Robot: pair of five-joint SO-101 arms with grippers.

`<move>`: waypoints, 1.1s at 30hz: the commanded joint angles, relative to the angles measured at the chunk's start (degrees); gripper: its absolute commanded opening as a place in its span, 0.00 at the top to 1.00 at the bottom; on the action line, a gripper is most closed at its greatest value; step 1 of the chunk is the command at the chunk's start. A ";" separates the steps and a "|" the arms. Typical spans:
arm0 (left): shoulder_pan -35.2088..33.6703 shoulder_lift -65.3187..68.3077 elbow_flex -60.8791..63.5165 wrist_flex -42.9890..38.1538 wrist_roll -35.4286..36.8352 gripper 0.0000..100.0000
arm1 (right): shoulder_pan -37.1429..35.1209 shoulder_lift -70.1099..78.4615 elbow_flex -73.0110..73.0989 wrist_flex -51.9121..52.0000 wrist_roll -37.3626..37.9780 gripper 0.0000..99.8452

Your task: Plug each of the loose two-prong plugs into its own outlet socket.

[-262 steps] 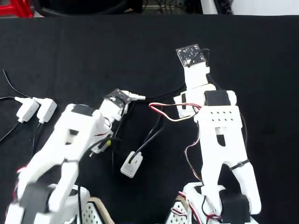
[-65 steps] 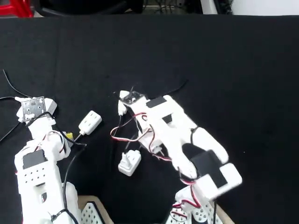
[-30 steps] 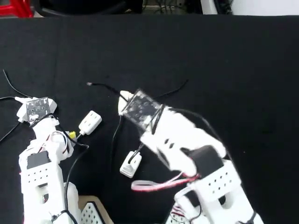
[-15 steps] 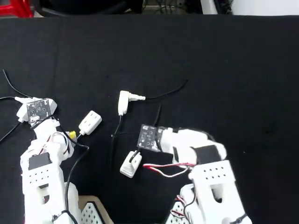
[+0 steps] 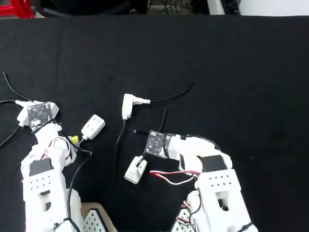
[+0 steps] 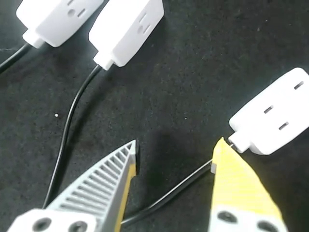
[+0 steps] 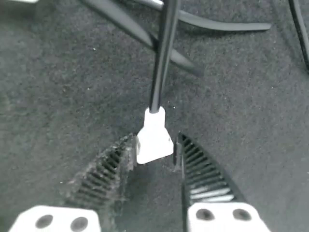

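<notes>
My right gripper (image 7: 155,137) is partly open around a small white plug (image 7: 154,139), one finger on each side, its black cord (image 7: 161,58) running away from me. From above, this plug (image 5: 135,171) (image 5: 141,162) lies near the table's front, with the right gripper over it. My left gripper (image 6: 176,145) hangs open above bare cloth. Its yellow finger (image 6: 236,183) stands by the cord end of a white outlet socket (image 6: 273,118), the same socket (image 5: 93,126) lying apart in the high view. Two more sockets (image 6: 87,21) lie side by side beyond it.
Mid-table, another white socket (image 5: 127,106) has a plug (image 5: 141,101) at its side that looks pushed in. Thin black cords (image 5: 116,145) cross the black cloth (image 5: 217,63) between the arms. Cords from the left sockets (image 5: 9,89) trail off the left edge.
The right arm swung back from the mid-table socket and came down over the near plug, its fingers now on either side. The left arm has moved over to the left sockets.
</notes>
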 commanded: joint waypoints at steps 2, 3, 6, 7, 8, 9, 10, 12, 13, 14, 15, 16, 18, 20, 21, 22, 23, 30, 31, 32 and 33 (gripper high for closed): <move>-0.31 -0.70 -0.31 -1.05 0.53 0.75 | -5.54 0.13 -4.44 1.85 -4.84 1.00; -0.31 -0.70 -0.31 -1.05 0.53 0.75 | -6.33 0.13 -5.05 1.85 -6.42 0.97; -0.31 -0.70 -0.31 -1.05 0.53 0.75 | -6.68 0.13 -6.46 1.58 -7.65 0.93; -0.31 -0.70 -0.31 -1.05 0.53 0.75 | -6.59 0.22 -6.99 1.58 -7.65 0.91; -0.40 -0.70 -0.31 -1.05 0.53 0.75 | -6.59 0.22 -7.43 1.85 -7.65 0.89; -0.40 -0.70 -0.31 -1.05 0.53 0.75 | -6.59 0.22 -7.60 2.02 -7.65 0.88; -0.40 -0.70 -0.31 -1.05 0.53 0.75 | -6.59 0.22 -7.69 2.02 -7.65 0.87; -0.40 -0.70 -0.31 -1.05 0.53 0.75 | -6.59 1.01 -7.69 2.02 -7.56 0.87; -0.40 -0.70 -0.31 -1.05 0.53 0.75 | -6.59 2.07 -7.78 2.11 -7.12 0.87; -0.40 -0.70 -0.31 -1.05 0.53 0.75 | -6.51 3.65 -7.87 2.11 -6.68 0.87; -0.40 -0.70 -0.31 -1.05 0.53 0.75 | -6.51 5.67 -8.04 1.93 -6.33 0.87; -0.40 -0.70 -0.31 -1.05 0.53 0.75 | -6.51 7.96 -8.48 1.76 -6.33 0.87; -0.40 -0.70 -0.31 -1.05 0.53 0.75 | -6.51 13.49 -10.33 1.67 -6.33 0.87; -0.40 -0.70 -0.31 -1.05 0.35 0.75 | -6.51 19.65 -13.05 1.67 -6.59 0.87; -0.48 -0.70 -0.31 -1.41 -0.44 0.75 | -6.42 22.73 -14.46 1.58 -6.59 0.87; -0.57 -0.70 -0.13 -2.02 -1.49 0.75 | -6.42 25.71 -16.22 1.49 -6.68 0.87; -0.57 -0.70 0.13 -2.46 -1.93 0.75 | -6.42 28.79 -17.80 1.14 -6.68 0.87; -0.40 -0.70 0.48 -2.64 -2.46 0.75 | -1.32 45.58 -27.30 -1.14 -5.54 0.87; -0.40 -0.70 0.48 -2.64 -2.46 0.75 | -0.88 47.08 -27.91 -0.97 -4.48 0.87; -0.40 -0.70 0.48 -2.64 -2.55 0.75 | -0.79 48.31 -28.26 -0.79 -3.60 0.87; -0.40 -0.70 0.48 -2.64 -2.55 0.75 | -0.79 49.10 -28.44 -0.70 -3.08 0.87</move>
